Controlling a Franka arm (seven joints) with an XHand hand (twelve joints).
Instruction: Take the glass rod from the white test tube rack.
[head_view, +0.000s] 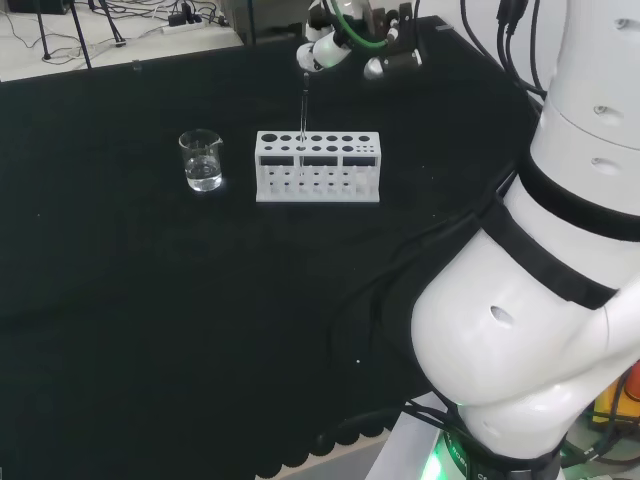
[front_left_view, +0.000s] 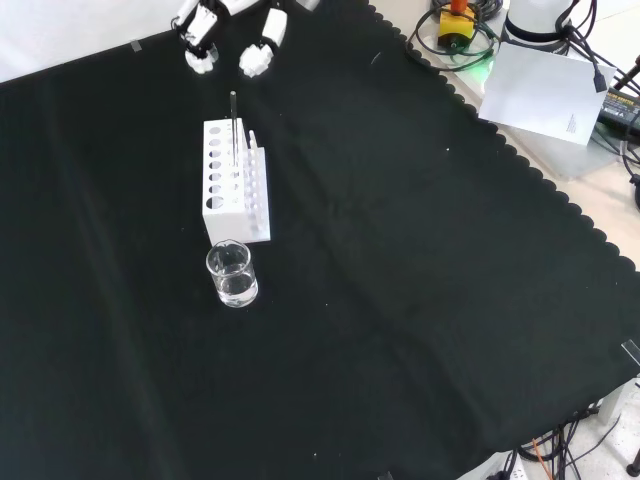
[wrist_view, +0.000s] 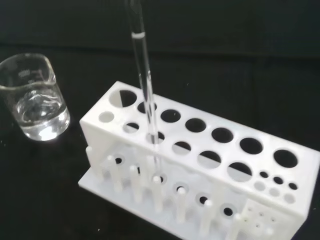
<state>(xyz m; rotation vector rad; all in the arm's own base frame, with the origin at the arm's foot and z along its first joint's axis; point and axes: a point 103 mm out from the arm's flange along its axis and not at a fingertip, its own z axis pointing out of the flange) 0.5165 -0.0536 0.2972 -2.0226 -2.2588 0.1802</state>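
Plainly, from the head view, the white test tube rack (head_view: 318, 167) stands on the black cloth of the bench (head_view: 150, 300) with a small beaker (head_view: 202, 160) of clear liquid just beside it on the view's left; the glass rod (head_view: 303, 110) stands upright in one of the rack's holes, its top reaching up to the hand (head_view: 345, 45), which hangs right above it; the fingers look bent downward about the rod's upper end, but I cannot tell from here whether they touch it; the arm's big white links crowd the view's right.

From the front view the rack (front_left_view: 236, 182) runs away from the camera with the beaker (front_left_view: 232, 275) at its near end; the rod (front_left_view: 234, 125) rises from a hole toward the near end; the hand (front_left_view: 228, 30) sits at the view's top, two fingertips pointing down, one to each side of the rod's line and apart from it as far as I can see; so I judge the hand released, not yet pinching.

From the wrist view the rod (wrist_view: 142, 75) is close and still seated in its hole in the rack (wrist_view: 200, 165), the beaker (wrist_view: 35, 97) nearby.

The step in hand seems to be the approach; next the fingers must close on the rod's top, then lift straight up so it clears the hole without tipping the rack.
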